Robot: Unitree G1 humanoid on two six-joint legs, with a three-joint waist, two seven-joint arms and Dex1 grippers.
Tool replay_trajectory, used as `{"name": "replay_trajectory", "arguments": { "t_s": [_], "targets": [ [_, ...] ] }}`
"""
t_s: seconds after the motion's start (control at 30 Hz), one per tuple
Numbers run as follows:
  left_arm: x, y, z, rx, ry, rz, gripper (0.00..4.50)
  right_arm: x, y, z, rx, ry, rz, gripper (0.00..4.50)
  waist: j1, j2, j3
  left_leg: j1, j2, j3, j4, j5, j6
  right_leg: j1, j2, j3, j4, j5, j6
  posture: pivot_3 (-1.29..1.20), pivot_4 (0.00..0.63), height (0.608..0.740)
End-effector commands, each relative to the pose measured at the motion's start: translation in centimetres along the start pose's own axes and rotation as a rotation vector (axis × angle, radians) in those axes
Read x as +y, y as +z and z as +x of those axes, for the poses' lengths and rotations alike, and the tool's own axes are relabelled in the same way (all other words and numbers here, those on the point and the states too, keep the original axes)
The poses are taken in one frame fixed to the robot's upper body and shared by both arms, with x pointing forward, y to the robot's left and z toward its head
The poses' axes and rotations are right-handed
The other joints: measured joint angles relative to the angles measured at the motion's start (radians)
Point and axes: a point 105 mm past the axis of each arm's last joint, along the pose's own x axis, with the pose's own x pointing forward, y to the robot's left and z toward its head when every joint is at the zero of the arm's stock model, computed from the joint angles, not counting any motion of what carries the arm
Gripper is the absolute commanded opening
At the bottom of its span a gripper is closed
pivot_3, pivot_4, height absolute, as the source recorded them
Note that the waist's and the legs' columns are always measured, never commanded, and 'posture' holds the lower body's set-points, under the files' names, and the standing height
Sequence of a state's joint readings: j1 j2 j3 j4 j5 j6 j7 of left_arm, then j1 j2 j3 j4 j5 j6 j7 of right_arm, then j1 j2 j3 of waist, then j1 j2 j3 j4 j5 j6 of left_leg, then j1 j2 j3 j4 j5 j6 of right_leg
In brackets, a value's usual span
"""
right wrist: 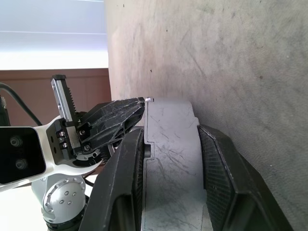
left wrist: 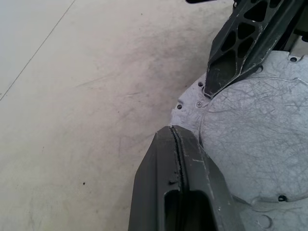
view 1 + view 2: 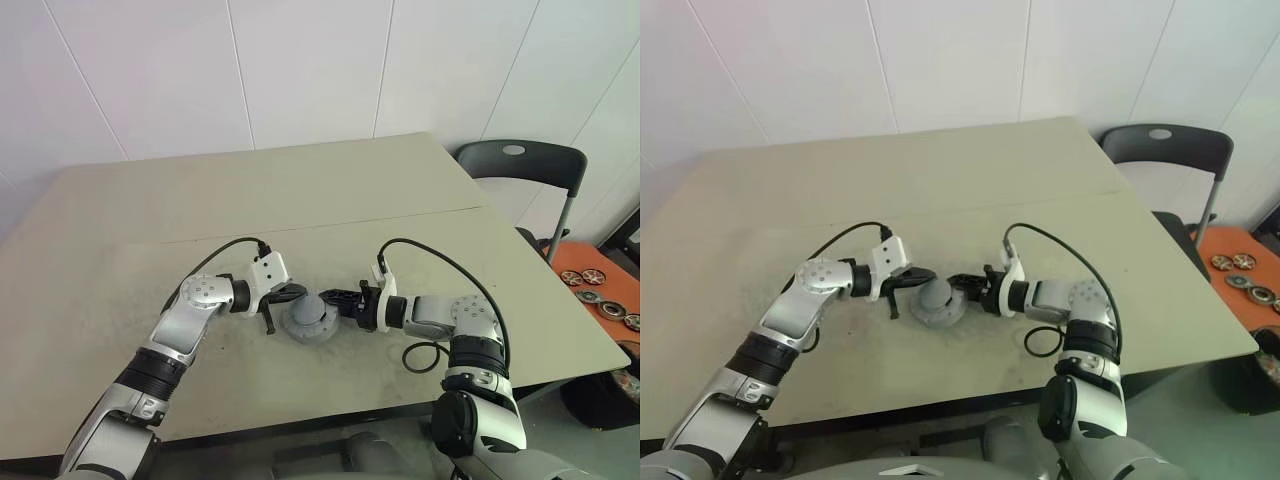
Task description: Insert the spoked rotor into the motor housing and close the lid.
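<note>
Near the front middle of the beige table (image 3: 330,190) sat the motor housing (image 3: 311,320), a squat round grey-silver puck with the lid (image 2: 255,139) already on top: a pale, scratched metal face with a raised round centre and small screws near the rim. From the side its wall looked plain and scuffed, with a small step in the edge.

Left of the housing, the left gripper (image 3: 288,295) came in low, angled down and toward the puck, its two black fingers pressed flat together with nothing between them, tips resting at the lid's edge. On the housing's other side, the right gripper (image 3: 340,300) reached in nearly level, fingers (image 1: 226,173) straddling the puck, one on each side of its wall and right up against it, so it looked clamped on.

Couldn't see the spoked rotor or anything inside the housing, since the lid covered it all. Well off to the housing's right, past the table edge by a dark chair (image 3: 525,170), some small wheel-like parts (image 3: 590,285) lay on an orange surface, too small to make out.
</note>
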State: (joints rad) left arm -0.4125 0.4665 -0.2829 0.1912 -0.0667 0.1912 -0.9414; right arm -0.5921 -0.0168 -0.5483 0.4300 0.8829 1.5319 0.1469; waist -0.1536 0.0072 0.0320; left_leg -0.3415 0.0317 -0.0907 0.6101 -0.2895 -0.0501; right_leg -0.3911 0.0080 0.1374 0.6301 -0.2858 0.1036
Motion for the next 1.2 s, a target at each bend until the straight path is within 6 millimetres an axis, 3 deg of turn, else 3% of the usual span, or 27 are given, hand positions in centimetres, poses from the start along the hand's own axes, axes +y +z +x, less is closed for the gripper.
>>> {"name": "replay_trajectory", "arguments": {
  "t_s": [0.03,0.13,0.33,0.47,0.73,0.9,1.03,1.2],
  "targets": [
    [-2.2,-4.5,1.2,0.116,-0.026,-0.152,0.0,5.2,0.9,1.1,-0.012,0.167,-0.129,1.26,0.001,0.0,0.0,0.0,0.0,0.0,0.0,0.0,0.0,0.0,0.0,0.0,0.0,0.0,0.0,0.0,0.0,0.74],
    [0.3,-3.9,0.7,0.064,0.113,-0.197,0.0,5.6,0.8,1.2,-0.012,0.188,-0.148,1.26,0.002,-0.001,0.003,0.0,0.0,0.0,0.003,0.0,0.0,0.001,0.0,0.0,0.0,0.0,-0.001,0.0,0.0,0.74],
    [3.1,-2.6,-0.8,-0.056,0.264,-0.303,0.0,5.5,1.4,1.2,-0.044,0.187,-0.152,1.26,0.002,-0.002,0.008,-0.003,0.0,0.0,0.005,0.0,0.0,-0.003,0.001,0.0,0.002,0.002,-0.003,0.0,0.0,0.74],
    [3.8,-2.1,-2.0,-0.159,0.324,-0.444,0.0,6.1,2.7,0.9,-0.119,0.236,-0.129,1.26,0.007,-0.002,0.008,-0.017,0.0,-0.001,0.005,0.001,0.0,-0.015,0.0,0.0,0.003,0.005,-0.007,0.0,0.0,0.74],
    [5.5,-1.9,-5.9,-0.464,0.493,-0.813,0.0,6.6,5.8,0.0,-0.321,0.297,-0.067,1.26,0.034,-0.002,0.008,-0.02,0.0,-0.001,0.003,0.0,0.0,-0.019,-0.002,-0.002,0.004,0.005,-0.006,0.0,0.0,0.74],
    [5.1,-2.4,-6.7,-0.624,0.524,-1.057,1.54,6.6,7.5,-0.6,-0.432,0.321,-0.023,1.26,0.034,-0.002,0.008,-0.02,-0.001,0.0,0.006,0.0,0.0,-0.017,-0.002,-0.002,0.004,0.005,-0.006,0.0,0.0,0.74],
    [4.2,-2.1,-5.9,-0.78,0.468,-1.31,2.8,5.9,8.5,-0.5,-0.508,0.306,0.019,1.26,0.033,-0.002,0.008,-0.02,-0.001,0.0,0.009,0.0,0.0,-0.016,-0.002,-0.002,0.004,0.005,-0.006,0.0,0.0,0.74],
    [3.2,-0.1,-4.2,-0.899,0.356,-1.468,4.45,6.4,8.7,0.0,-0.527,0.327,0.026,1.26,0.032,-0.002,0.008,-0.02,-0.001,0.0,0.01,0.0,0.0,-0.016,-0.002,-0.002,0.004,0.005,-0.006,0.0,0.0,0.74]
  ]
}}
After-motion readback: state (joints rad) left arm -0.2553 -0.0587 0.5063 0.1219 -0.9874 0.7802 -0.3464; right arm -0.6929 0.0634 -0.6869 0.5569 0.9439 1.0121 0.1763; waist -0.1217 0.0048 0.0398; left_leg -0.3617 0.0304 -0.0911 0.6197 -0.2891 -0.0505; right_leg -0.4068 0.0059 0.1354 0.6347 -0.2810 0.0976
